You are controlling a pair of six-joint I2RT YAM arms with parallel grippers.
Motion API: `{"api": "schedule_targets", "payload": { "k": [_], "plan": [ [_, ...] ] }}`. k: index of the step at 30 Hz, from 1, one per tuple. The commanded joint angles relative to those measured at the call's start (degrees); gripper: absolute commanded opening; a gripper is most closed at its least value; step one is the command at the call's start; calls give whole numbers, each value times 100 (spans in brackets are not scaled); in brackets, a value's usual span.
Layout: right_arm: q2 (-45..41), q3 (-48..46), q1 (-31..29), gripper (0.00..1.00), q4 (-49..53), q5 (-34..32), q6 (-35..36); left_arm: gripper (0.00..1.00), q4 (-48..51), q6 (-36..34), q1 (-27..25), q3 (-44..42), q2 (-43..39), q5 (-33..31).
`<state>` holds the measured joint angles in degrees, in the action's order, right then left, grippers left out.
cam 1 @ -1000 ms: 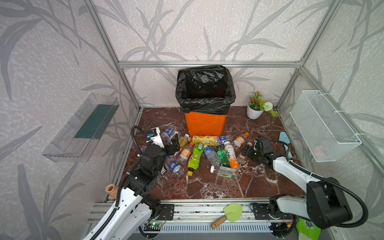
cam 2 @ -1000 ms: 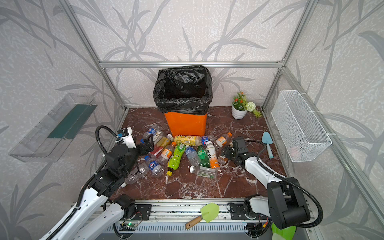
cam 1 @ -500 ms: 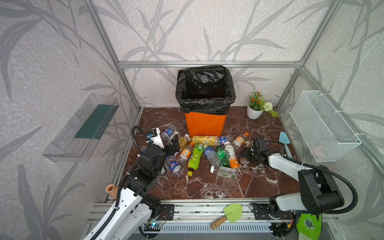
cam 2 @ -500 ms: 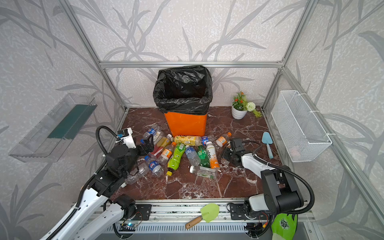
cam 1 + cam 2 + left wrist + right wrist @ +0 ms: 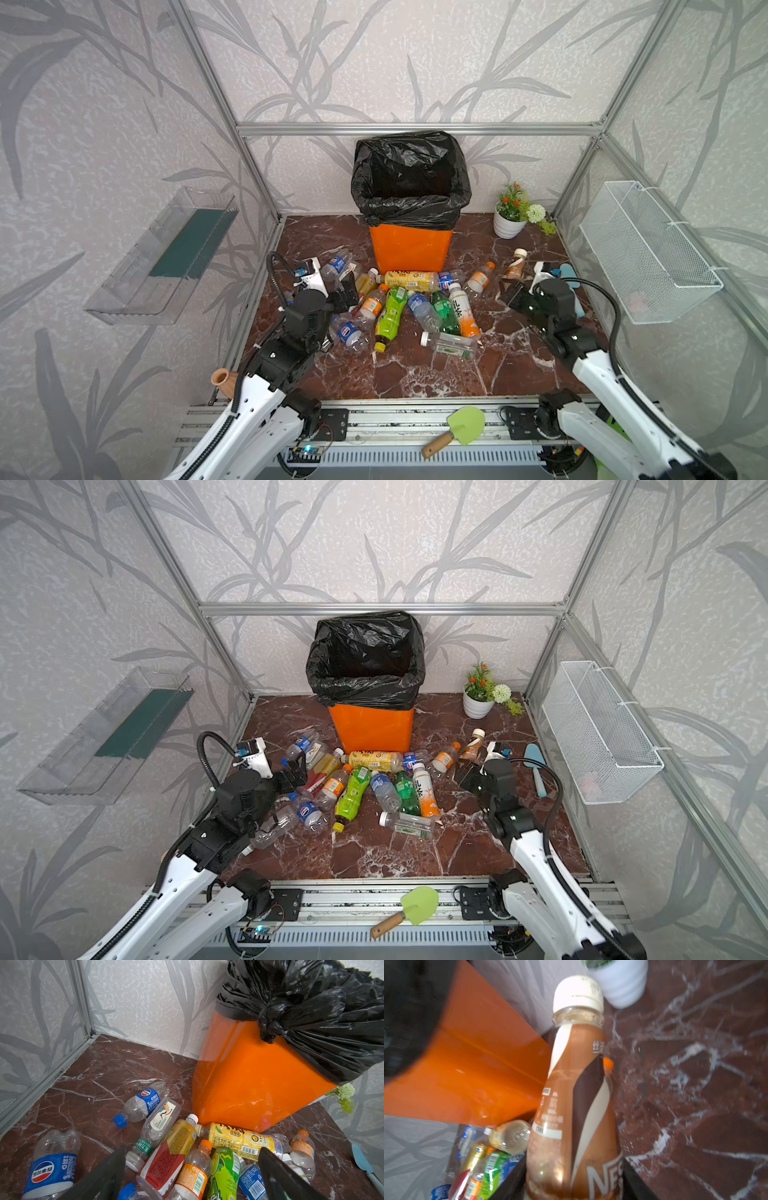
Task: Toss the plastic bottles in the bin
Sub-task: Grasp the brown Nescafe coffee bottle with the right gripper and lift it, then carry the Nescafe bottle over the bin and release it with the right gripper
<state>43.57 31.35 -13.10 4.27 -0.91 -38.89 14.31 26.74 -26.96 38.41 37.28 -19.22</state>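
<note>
Several plastic bottles (image 5: 390, 307) (image 5: 357, 787) lie heaped on the marble floor in front of the bin (image 5: 409, 249) (image 5: 370, 729), an orange box with a black bag over its rim. My right gripper (image 5: 509, 291) (image 5: 465, 773) (image 5: 574, 1180) is shut on a brown coffee bottle (image 5: 515, 266) (image 5: 575, 1095) with a white cap, holding its lower body right of the pile. My left gripper (image 5: 345, 291) (image 5: 192, 1150) hangs open over the pile's left side, nothing between its fingers. The bin (image 5: 249, 1084) (image 5: 467, 1064) stands close behind.
A white flower pot (image 5: 509, 222) stands at the back right. A blue scoop (image 5: 569, 274) lies by the right wall under a wire basket (image 5: 648, 249). A clear tray (image 5: 166, 257) hangs on the left wall. A terracotta vase (image 5: 222, 378) and green trowel (image 5: 469, 419) lie at the front.
My right gripper has closed round the brown bottle, which now points up and back instead of lying flat. The left arm has not moved.
</note>
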Motion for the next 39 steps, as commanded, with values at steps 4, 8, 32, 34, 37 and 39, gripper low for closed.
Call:
{"api": "schedule_targets", "payload": {
  "k": [4,8,32,34,37,39],
  "plan": [
    [-622,1047,-15,54,-971,-99,915,99,282,371,10,-8,89,-372],
    [363,2328,-20,54,-1505,580,978,99,313,450,15,-55,152,-333],
    [5488,9821,-1563,96,1555,603,2943,99,672,749,24,-114,63,-442],
    [4862,8790,-1563,97,1036,565,2922,99,761,822,17,-138,27,-500],
    [3947,7098,-1554,99,196,325,2903,99,1060,1076,21,-120,-35,-792],
    [3433,6172,-1537,100,-85,40,2889,99,1310,1323,25,-115,-95,-1076]
  ]
}}
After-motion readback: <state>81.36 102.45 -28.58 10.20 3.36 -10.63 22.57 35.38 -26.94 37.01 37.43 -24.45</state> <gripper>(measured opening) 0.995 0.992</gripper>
